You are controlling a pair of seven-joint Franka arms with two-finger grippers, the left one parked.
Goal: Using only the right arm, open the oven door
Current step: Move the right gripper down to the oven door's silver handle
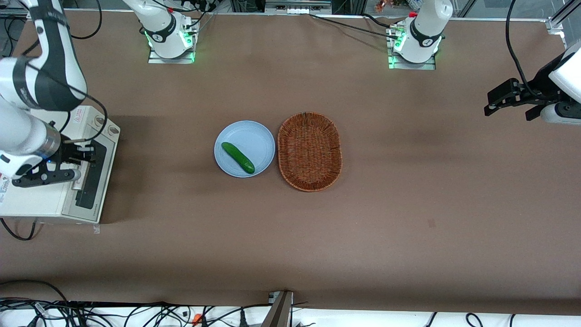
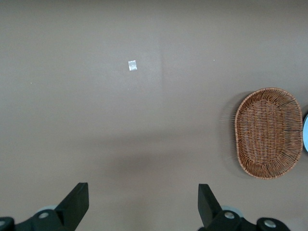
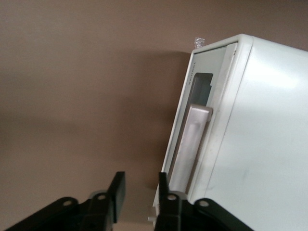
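Right wrist view: gripper parted, jaws gripping nothing, one finger just beside the end of the silver handle, the other out over bare brown table. Oven door shut flush against the cream-white oven body, dark window showing above the handle.

Front view: same gripper hanging above the oven door at the working arm's end of the table, right arm reaching in over the oven's top. Mid-table, well apart from the oven: blue plate carrying a cucumber, wicker basket just beside the plate.
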